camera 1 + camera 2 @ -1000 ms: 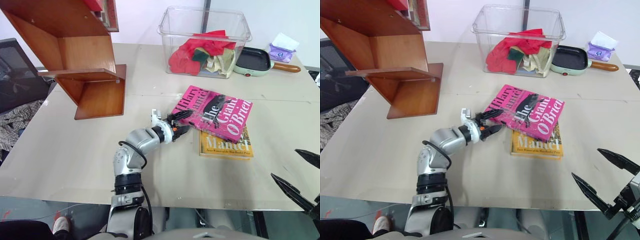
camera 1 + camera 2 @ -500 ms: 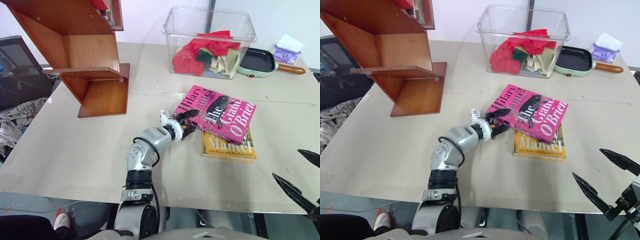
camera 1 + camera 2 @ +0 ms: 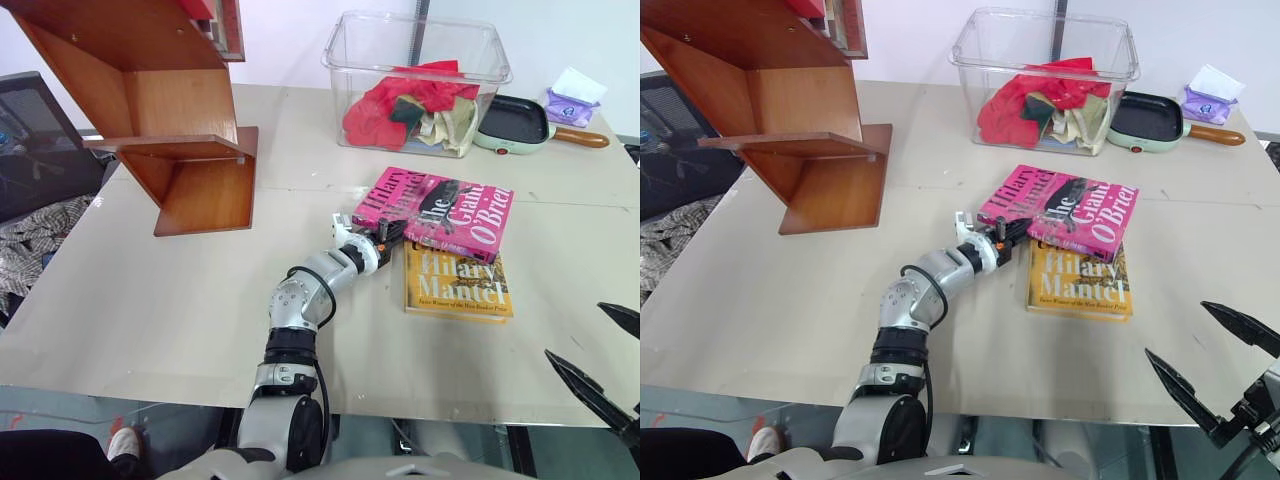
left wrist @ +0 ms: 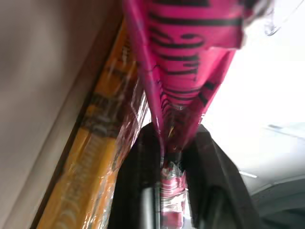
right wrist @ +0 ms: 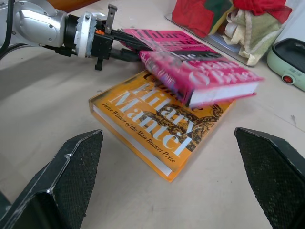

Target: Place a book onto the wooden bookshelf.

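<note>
Tabletop: left end effector clamps pink "The Giant, O'Brien" book; right end effector spread wide

Glossy pink paper book, smooth varnished wooden bookshelf, matt beige table, clear plastic bin.
</note>
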You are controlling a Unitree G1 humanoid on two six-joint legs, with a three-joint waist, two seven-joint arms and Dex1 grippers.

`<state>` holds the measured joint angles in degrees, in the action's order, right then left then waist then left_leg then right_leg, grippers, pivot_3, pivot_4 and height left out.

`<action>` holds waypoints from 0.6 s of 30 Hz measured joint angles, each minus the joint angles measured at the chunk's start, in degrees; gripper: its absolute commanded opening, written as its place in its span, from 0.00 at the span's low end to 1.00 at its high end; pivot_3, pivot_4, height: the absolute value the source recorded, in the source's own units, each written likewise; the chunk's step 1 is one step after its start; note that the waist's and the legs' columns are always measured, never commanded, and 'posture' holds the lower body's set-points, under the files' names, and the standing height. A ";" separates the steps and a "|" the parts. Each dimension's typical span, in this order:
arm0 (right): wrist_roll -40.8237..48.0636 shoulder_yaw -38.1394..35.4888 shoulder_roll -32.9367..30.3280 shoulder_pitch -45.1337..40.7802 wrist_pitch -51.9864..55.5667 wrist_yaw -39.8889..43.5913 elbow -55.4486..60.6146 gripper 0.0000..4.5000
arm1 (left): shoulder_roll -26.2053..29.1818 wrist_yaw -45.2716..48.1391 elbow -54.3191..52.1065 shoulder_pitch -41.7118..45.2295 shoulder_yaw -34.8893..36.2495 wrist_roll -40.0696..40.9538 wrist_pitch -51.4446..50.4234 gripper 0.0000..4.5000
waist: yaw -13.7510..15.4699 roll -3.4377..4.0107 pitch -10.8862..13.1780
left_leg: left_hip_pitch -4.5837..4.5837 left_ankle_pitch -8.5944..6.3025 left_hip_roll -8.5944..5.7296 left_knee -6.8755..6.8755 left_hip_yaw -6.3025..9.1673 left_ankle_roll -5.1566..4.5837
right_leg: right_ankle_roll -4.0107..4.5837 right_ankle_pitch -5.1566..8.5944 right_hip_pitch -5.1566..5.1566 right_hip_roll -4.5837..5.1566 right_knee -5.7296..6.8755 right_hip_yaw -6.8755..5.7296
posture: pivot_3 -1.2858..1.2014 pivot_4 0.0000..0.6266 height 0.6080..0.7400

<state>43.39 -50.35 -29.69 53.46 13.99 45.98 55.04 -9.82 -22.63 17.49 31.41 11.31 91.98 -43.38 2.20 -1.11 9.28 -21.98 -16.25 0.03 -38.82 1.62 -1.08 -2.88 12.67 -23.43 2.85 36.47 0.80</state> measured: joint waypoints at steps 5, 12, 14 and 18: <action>-1.46 2.03 0.50 -0.30 -0.50 -0.03 -0.04 1.00 | 0.11 -0.17 -3.06 -0.05 -0.09 -2.11 0.17 0.01 | -0.09 -0.03 0.04 | -0.04 0.00 0.03 0.00 0.04 0.00 | 0.00 0.00 -0.04 -0.04 0.00 0.01 | 0.52 0.24 1.00; -3.30 5.98 0.00 -4.19 -0.80 -0.12 -1.85 1.00 | 13.86 12.45 -15.25 3.05 -3.89 -9.84 -6.93 0.01 | -0.42 0.00 0.05 | -0.03 0.01 0.05 0.08 0.05 0.03 | 0.02 -0.01 -0.08 -0.10 0.00 -0.01 | 0.52 0.24 1.00; -3.94 7.48 -0.52 -5.94 -0.81 -0.17 -2.43 1.00 | 19.54 19.22 -18.21 4.74 -5.84 -14.50 -8.04 0.01 | -0.46 0.00 0.04 | -0.01 0.01 0.04 0.10 0.01 0.03 | 0.02 -0.01 -0.06 -0.10 0.01 -0.01 | 0.52 0.24 1.00; -5.03 10.56 -1.14 -10.11 -0.94 -0.37 -4.32 1.00 | 33.48 36.71 -21.73 7.92 -14.13 -30.78 -4.80 0.01 | -0.91 0.01 0.06 | 0.02 0.02 0.03 0.12 -0.18 0.04 | 0.02 -0.01 -0.05 -0.12 0.02 0.01 | 0.52 0.24 1.00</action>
<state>38.36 -39.79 -30.83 43.35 13.05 45.61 50.72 23.66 14.09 -4.24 39.33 -2.82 61.19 -48.18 1.28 -1.10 9.34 -21.96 -16.24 0.06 -38.70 1.44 -1.04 -2.86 12.67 -23.48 2.73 36.49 0.81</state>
